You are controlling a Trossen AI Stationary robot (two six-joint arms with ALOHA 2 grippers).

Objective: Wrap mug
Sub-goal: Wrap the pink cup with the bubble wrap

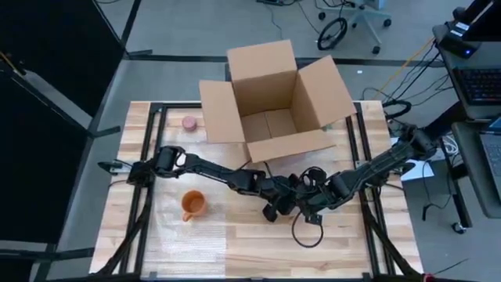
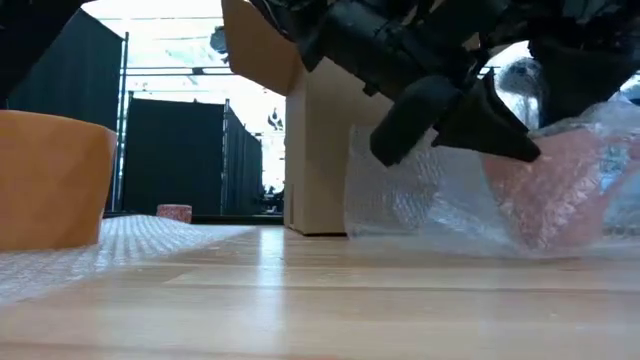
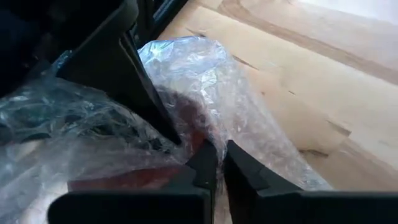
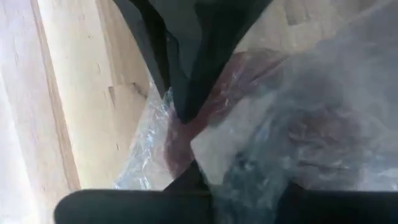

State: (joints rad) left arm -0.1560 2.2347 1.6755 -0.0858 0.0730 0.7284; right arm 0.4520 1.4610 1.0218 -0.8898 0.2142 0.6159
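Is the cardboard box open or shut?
Open. In the high view all flaps of the cardboard box fold outward, its bare floor shows, and nothing is visible inside.

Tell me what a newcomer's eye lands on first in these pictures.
First, both arms meeting at the table's middle, just in front of the open cardboard box, the left gripper and right gripper closing on a reddish mug bundled in bubble wrap. Next, an orange mug standing bare on another bubble wrap sheet to the left.
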